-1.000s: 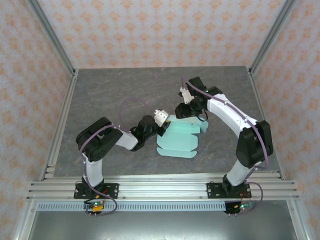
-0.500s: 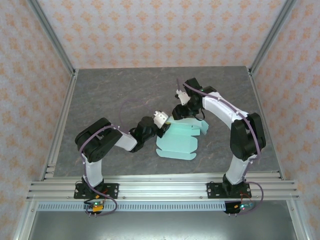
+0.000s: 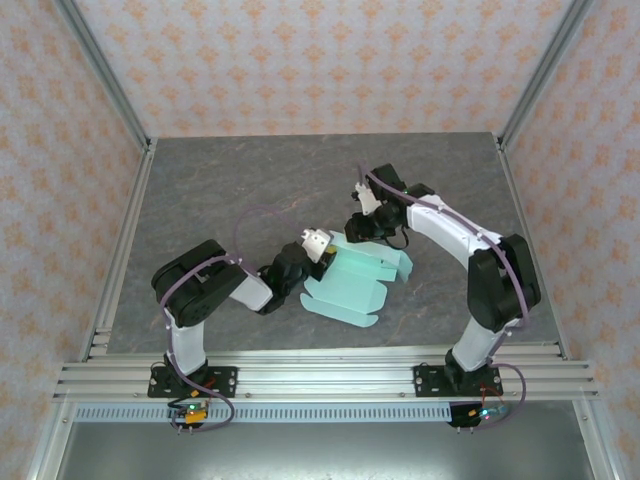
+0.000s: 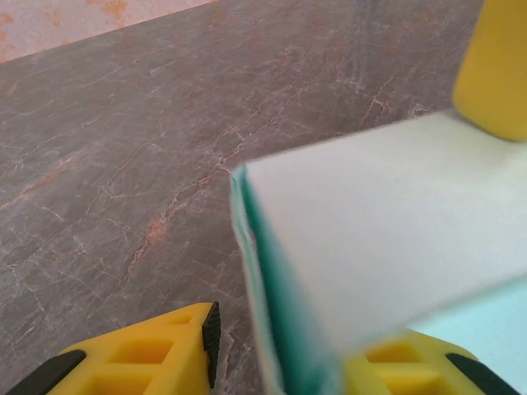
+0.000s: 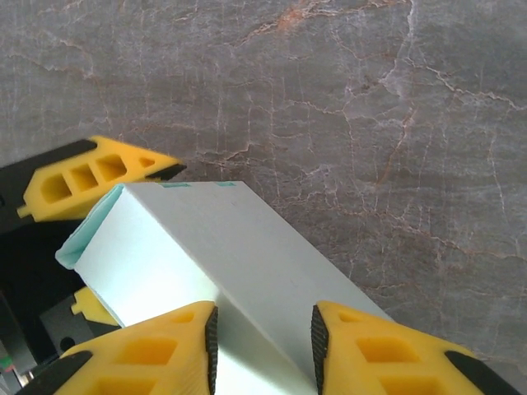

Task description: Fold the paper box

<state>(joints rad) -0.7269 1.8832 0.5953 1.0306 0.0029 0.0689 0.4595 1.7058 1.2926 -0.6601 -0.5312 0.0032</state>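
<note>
Grey marbled table (image 3: 200, 200), patterned walls (image 3: 300, 60); left jaws parted astride paper box (image 3: 350, 290), right jaws parted over it.

Both arms reach inward, wrists low, tips nearly meeting. Left gripper (image 3: 322, 256) stands part open; right gripper (image 3: 352, 234) is part open over the box (image 3: 350, 288).

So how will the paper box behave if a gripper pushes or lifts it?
Probably floppy: the paper box is thin card, its raised panel showing a slim edge in the left wrist view. Likely very light, so a push may slide it over the table. A hard pinch could crease it.
</note>
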